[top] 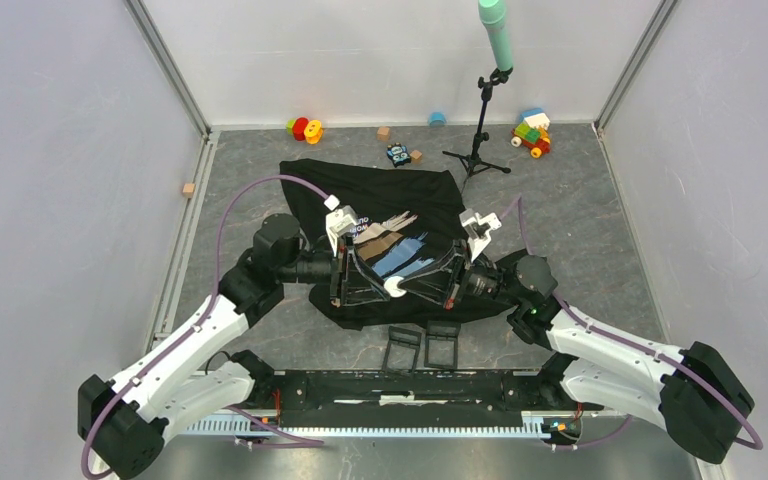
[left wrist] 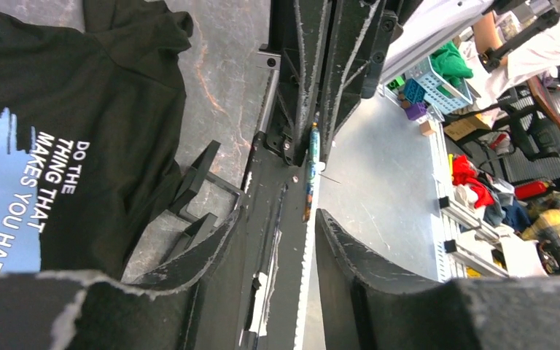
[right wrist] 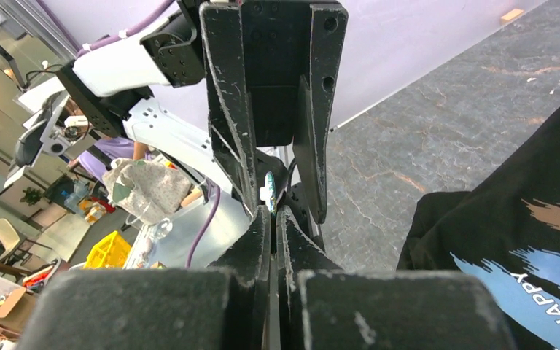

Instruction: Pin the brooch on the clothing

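Brooch (top: 395, 287) is a small pale disc in the top view, where the two arms meet over the near part of the black T-shirt (top: 380, 190). From above I cannot tell which jaws hold it.

The wrist views settle this. The right wrist view shows the right gripper (right wrist: 273, 219) with jaws pressed together, pinching the brooch (right wrist: 269, 191) by its edge. Opposite it, the left gripper (right wrist: 281, 197) has its jaws spread, one finger on each side of the brooch. The left wrist view shows the same from the other side. The left gripper (left wrist: 281, 219) is spread, and the brooch (left wrist: 310, 175) is edge-on and colourful, with a thin pin sticking out, in the closed right gripper (left wrist: 313, 138). The brooch is in the air, clear of the cloth.

White lettering on the T-shirt (left wrist: 102, 109) can be read in both wrist views.

The shirt lies crumpled on a grey marbled tabletop (top: 600, 230) enclosed by white walls (top: 60, 150). Coloured toys (top: 305, 128) and a black stand (top: 480, 150) are near the far wall. Two small black frames (top: 422, 346) lie just before the shirt. Beyond the enclosure the wrist views show a cluttered room with a blue basket (left wrist: 437, 84) and a yellow crate (right wrist: 109, 251).
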Motion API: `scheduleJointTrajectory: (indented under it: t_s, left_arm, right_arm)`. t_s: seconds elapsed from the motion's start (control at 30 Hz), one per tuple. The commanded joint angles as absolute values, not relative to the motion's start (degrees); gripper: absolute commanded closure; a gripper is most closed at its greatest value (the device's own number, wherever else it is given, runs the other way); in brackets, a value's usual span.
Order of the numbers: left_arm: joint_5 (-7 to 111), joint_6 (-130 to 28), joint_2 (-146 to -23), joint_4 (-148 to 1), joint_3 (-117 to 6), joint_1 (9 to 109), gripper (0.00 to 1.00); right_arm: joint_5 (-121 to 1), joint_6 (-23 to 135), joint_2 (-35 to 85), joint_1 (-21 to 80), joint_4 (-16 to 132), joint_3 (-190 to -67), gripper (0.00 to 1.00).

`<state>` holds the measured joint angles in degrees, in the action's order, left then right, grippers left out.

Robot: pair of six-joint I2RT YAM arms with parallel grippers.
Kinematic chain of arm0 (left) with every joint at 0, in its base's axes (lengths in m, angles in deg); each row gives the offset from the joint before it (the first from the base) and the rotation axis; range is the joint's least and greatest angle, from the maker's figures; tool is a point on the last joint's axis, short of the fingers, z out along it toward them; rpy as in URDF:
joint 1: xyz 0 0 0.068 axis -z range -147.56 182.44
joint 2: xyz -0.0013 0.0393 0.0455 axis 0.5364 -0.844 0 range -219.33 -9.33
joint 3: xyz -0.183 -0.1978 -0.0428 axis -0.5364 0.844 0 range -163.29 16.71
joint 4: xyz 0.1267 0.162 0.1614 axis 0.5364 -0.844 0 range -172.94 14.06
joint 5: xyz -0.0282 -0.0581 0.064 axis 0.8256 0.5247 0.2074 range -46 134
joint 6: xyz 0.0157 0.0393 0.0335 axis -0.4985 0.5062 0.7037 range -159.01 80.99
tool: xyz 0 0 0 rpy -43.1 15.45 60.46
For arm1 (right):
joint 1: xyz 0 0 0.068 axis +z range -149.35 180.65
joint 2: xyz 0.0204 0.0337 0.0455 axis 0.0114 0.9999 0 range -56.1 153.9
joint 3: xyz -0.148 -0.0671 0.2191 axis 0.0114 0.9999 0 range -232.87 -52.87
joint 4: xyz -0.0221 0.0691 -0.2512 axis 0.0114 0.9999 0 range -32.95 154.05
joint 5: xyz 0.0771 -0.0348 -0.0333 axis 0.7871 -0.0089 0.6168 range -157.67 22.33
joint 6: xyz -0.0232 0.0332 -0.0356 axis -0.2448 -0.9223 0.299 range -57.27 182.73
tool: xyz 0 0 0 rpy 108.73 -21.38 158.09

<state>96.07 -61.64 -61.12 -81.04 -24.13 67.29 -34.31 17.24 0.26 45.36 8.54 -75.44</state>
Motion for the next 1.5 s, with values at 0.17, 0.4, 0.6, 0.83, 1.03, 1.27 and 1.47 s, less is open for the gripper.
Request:
scheduleJointTrajectory:
  t_s: [0.17, 0.4, 0.6, 0.83, 1.03, 1.27, 1.47]
  left_arm:
    - [88.92, -66.93, -56.49, -71.92, -21.05, 67.52, 0.58]
    - [92.56, -72.37, -58.52, -64.66, -19.47, 67.55, 0.57]
    - [93.37, -72.65, -58.96, -63.99, -19.27, 67.55, 0.75]
    - [95.02, -72.68, -59.12, -63.12, -19.27, 67.51, 0.98]
    - [84.22, -63.34, -57.49, -80.04, -23.29, 67.43, 0.98]
    - [57.91, -65.88, -56.10, -96.74, -24.35, 66.44, 0.98]
    - [42.39, -72.11, -54.45, -108.41, -22.88, 63.89, 0.98]
  right_arm:
    - [-37.34, 14.65, 0.47, 45.26, 2.47, -75.35, 1.00]
    - [-36.91, 14.58, 1.82, 45.26, 2.45, -75.88, 1.00]
    - [-36.73, 14.66, 2.08, 45.32, 2.51, -75.90, 1.00]
    - [-37.31, 16.88, 2.19, 45.31, 5.21, -76.28, 1.00]
    - [-46.62, 30.26, -0.74, 45.30, 29.14, -81.55, 0.63]
    - [-60.55, 41.15, -2.22, 45.34, 47.19, -84.35, 0.41]
    - [-61.46, 45.11, 3.57, 49.57, 43.37, -83.74, 0.32]
